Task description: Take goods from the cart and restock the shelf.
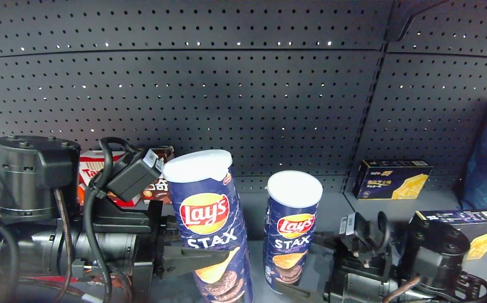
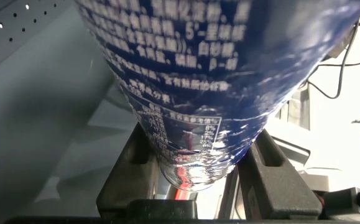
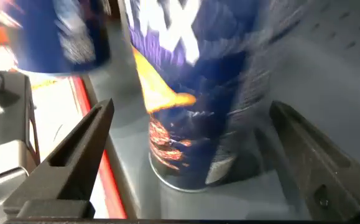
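Item 1: left gripper (image 1: 216, 257) (image 2: 198, 180). Jaws closed on a blue chip can (image 1: 209, 219) (image 2: 217, 74), clamping its lower body from both sides. The can leans slightly, white lid up. Whether its base touches the shelf (image 1: 336, 202) cannot be told.

Item 2: right gripper (image 1: 306, 267) (image 3: 192, 112). Jaws spread wide. The second chip can (image 1: 291, 227) (image 3: 192, 93) stands upright on the shelf between them, apart from both.

Item 3: background stock. 2 dark boxes (image 1: 390, 179) (image 1: 475, 227) lie beyond the right jaws. A red-and-white box (image 1: 91, 168) and a brown box (image 1: 159, 185) lie behind the left jaws, against the perforated back panel (image 1: 243, 105).
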Controlling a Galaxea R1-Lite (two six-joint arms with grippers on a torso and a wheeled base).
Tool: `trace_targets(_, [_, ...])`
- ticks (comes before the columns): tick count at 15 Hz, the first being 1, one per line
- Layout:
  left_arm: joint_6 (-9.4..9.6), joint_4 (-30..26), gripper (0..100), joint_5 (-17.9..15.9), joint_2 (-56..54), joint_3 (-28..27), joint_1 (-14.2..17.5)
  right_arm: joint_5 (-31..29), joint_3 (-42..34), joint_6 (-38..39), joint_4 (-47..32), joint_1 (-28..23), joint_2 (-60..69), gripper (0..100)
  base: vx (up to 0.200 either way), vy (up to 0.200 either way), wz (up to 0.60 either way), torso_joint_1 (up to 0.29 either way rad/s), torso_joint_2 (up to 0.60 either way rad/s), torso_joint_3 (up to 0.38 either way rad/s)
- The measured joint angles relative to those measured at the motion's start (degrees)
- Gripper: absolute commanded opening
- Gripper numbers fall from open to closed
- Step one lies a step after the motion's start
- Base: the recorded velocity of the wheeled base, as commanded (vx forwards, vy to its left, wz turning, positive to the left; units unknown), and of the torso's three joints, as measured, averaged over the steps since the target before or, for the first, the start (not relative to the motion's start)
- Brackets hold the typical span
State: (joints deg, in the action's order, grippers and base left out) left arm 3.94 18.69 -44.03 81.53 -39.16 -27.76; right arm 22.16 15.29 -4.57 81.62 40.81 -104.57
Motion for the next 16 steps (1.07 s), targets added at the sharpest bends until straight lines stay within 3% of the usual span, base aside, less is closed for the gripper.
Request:
trace_targets(3, [-0.02, 0.0, 0, 0.0, 0.0, 0.0, 0.0, -0.9, -3.3, 0.0, -5.0, -1.3, 11.7, 100, 0.0, 0.0, 0.0, 0.0, 0.0, 0.0])
trace_targets(7, [-0.46, 0.1, 0, -0.1, 0.1, -0.1, 0.3, -5.8, -0.9, 0.2, -30.9, -4.7, 32.1, 100, 0.0, 0.0, 0.0, 0.0, 0.0, 0.0])
trace_targets(8, [-0.49, 0.4, 0, -0.1, 0.3, -0.3, 0.5, -7.6, -0.2, 0.5, -34.1, -6.5, 36.2, 100, 0.0, 0.0, 0.0, 0.0, 0.0, 0.0])
trace_targets(16, [-0.61, 0.8, 0, 1.0, 1.1, -0.9, 2.1, -9.8, -8.3, 1.4, -37.6, -30.0, 57.3, 100, 0.0, 0.0, 0.0, 0.0, 0.0, 0.0])
